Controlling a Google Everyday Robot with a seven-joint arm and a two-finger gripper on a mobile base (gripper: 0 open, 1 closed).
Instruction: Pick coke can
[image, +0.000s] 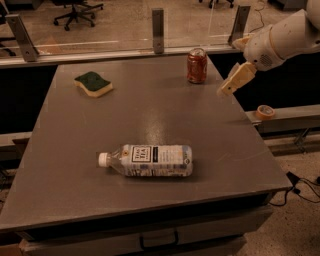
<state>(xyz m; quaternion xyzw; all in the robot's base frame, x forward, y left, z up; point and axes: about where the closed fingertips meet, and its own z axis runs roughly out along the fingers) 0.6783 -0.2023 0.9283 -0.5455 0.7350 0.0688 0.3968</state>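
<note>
The coke can (197, 65), red-orange with a silver top rim, stands upright near the far right corner of the grey table (150, 115). My gripper (234, 80), beige on a white arm, hangs over the table's right edge. It is just right of the can, slightly nearer to the camera, and apart from it. It holds nothing that I can see.
A clear plastic bottle (147, 160) with a white cap lies on its side at the table's front middle. A green and yellow sponge (93, 83) lies at the far left. A roll of tape (264, 111) sits on a ledge to the right. A glass barrier with posts (158, 22) runs behind the table.
</note>
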